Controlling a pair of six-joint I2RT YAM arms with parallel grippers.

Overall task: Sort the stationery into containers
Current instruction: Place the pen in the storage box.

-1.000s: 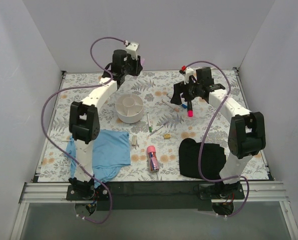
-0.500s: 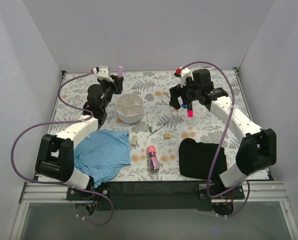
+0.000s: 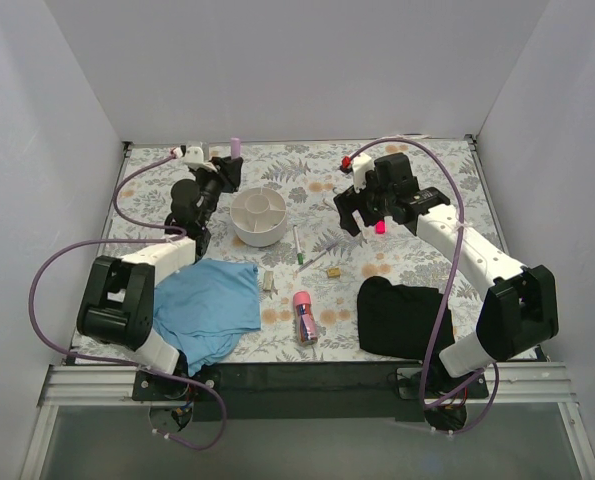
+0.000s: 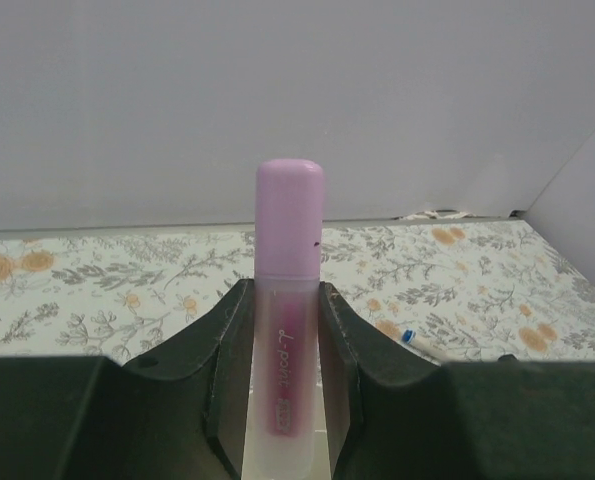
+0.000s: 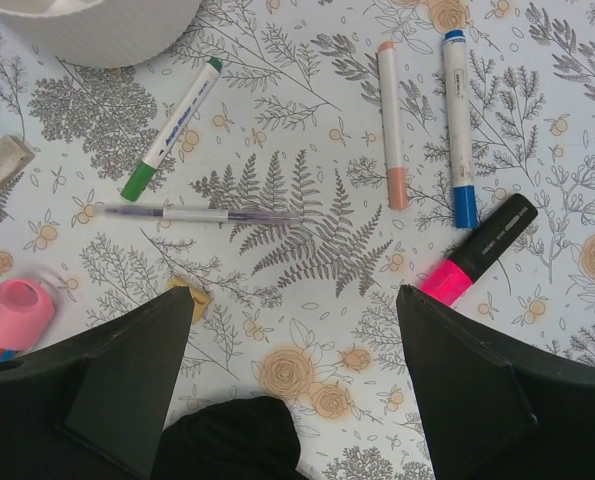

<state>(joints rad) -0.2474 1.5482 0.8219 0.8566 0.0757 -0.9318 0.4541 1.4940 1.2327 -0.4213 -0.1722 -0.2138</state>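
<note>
On floral table cover (image 3: pixel 307 165), white walls (image 3: pixel 307 70) around | left tool (image 4: pixel 283 295) grips lilac-capped tube (image 4: pixel 289 220) | right tool (image 5: pixel 292 292) wide

A frosted tube with a lilac cap (image 4: pixel 289 230) is being held in the left pincer (image 4: pixel 285 300), cap end sticking out. A white round plastic organiser (image 3: pixel 258 236) is sitting on the bench (image 3: pixel 307 165). To its right, a green-capped marker (image 5: pixel 172 128), thin clear pen (image 5: pixel 202 213), peach-tipped pen (image 5: pixel 391 125), blue-capped marker (image 5: pixel 457 125) and pink-capped black highlighter (image 5: pixel 482 250) are lying flat, apart
</note>
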